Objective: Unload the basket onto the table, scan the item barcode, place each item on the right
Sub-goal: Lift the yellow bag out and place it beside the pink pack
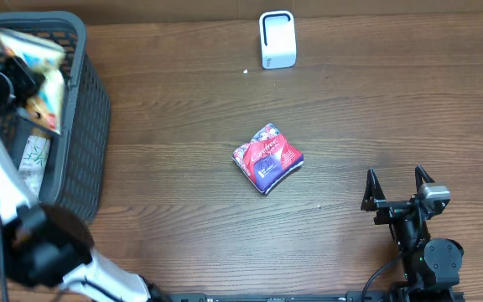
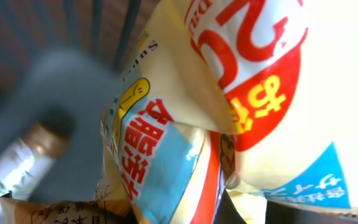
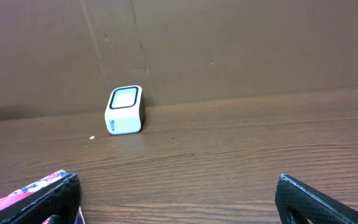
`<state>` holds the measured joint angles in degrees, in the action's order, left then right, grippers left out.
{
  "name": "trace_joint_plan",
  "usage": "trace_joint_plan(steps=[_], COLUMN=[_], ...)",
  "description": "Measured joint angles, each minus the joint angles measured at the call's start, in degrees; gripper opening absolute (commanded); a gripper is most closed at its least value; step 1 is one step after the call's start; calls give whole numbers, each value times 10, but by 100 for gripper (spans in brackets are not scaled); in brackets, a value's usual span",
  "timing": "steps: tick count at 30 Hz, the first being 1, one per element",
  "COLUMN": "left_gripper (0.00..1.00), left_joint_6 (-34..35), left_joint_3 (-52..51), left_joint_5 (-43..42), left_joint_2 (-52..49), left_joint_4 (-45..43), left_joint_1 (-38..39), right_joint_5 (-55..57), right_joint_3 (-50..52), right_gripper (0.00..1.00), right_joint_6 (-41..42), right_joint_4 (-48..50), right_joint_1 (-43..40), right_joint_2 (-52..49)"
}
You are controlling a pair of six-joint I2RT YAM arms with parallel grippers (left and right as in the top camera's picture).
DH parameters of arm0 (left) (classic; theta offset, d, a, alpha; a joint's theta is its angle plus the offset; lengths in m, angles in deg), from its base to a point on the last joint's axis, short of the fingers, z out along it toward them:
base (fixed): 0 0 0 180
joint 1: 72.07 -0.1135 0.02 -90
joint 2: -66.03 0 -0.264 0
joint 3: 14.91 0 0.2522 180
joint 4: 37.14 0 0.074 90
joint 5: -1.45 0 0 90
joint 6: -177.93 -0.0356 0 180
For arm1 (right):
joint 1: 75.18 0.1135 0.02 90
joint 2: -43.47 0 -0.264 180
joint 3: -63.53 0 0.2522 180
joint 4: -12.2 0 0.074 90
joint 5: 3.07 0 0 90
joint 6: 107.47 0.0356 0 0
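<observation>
Overhead, we see the left gripper (image 1: pixel 8 80) at ten o'clock clamped on a yellow packet (image 1: pixel 38 57), the right gripper (image 1: pixel 395 176) at four o'clock with jaws apart.

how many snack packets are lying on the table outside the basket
0: the red and purple packet, liners and not a snack, lies mid-table, apart from the white scanner near the far edge. A white tube sits inside the grey basket, and some packets there may be hidden.
</observation>
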<state>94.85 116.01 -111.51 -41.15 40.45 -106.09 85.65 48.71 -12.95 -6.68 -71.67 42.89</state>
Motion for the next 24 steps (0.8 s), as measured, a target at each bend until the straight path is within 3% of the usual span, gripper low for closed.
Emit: trace_joint_plan(steps=[6,10,16,20,24], left_gripper=[4,4,4,4,4], left_joint_6=[0,0,0,5,25], left_joint_3=[7,16,-16,-59,-90], left_joint_5=[-66,-112,-134,-66,9], left_joint_2=[158,214,181,126,55], left_joint_4=[-23,9,39,49,57], left_joint_1=[9,83,297,414,483], right_joint_5=[0,0,0,0,0], right_joint_3=[0,0,0,0,0], right_gripper=[100,100,100,100,100], right_joint_6=[0,0,0,0,0], right_joint_4=[0,0,0,0,0], right_joint_1=[0,0,0,0,0], right_joint_2=[0,0,0,0,0])
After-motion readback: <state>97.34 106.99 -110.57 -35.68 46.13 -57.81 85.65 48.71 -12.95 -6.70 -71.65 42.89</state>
